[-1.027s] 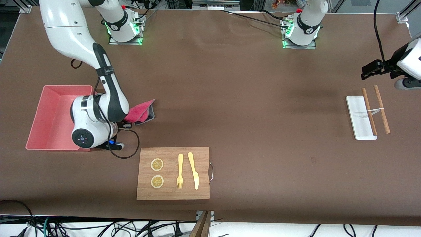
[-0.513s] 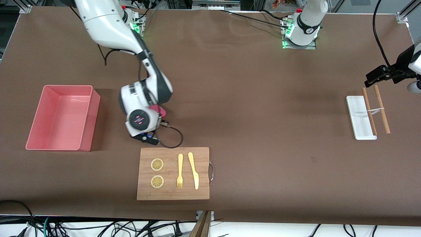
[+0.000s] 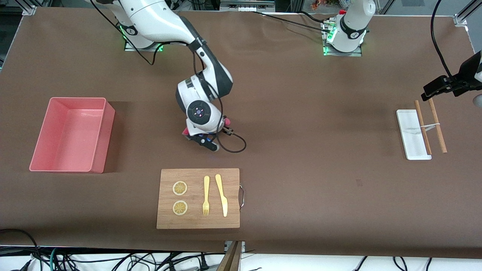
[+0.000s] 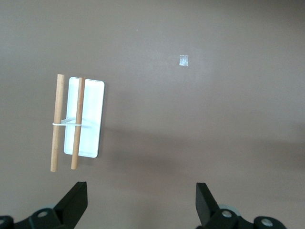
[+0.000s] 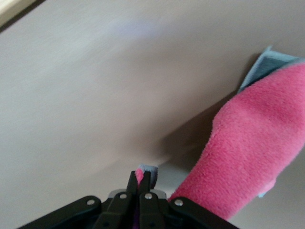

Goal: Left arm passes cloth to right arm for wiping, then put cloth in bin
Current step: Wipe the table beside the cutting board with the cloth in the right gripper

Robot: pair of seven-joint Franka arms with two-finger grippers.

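The wooden board (image 3: pixel 198 198) lies nearest the camera, a little farther sits the right gripper (image 5: pixel 138 183), low over the brown table (image 3: pixel 301 131) and pinching the cloth (image 5: pixel 252 152) under it, the bin (image 3: pixel 71 133) is well apart toward that arm's end, and the left gripper (image 4: pixel 138 202) waits spread wide above the white tray (image 4: pixel 93 119)

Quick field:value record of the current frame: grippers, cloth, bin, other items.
right gripper: shut on the cloth, over the table between the bin and the table's middle
left gripper: open, holds nothing, waiting above the left arm's end of the table
bin: nothing in it, at the right arm's end
wooden board: nearer the front camera than the cloth; carries two lemon slices, a fork, a knife
white tray: at the left arm's end, two wooden sticks along one side of it
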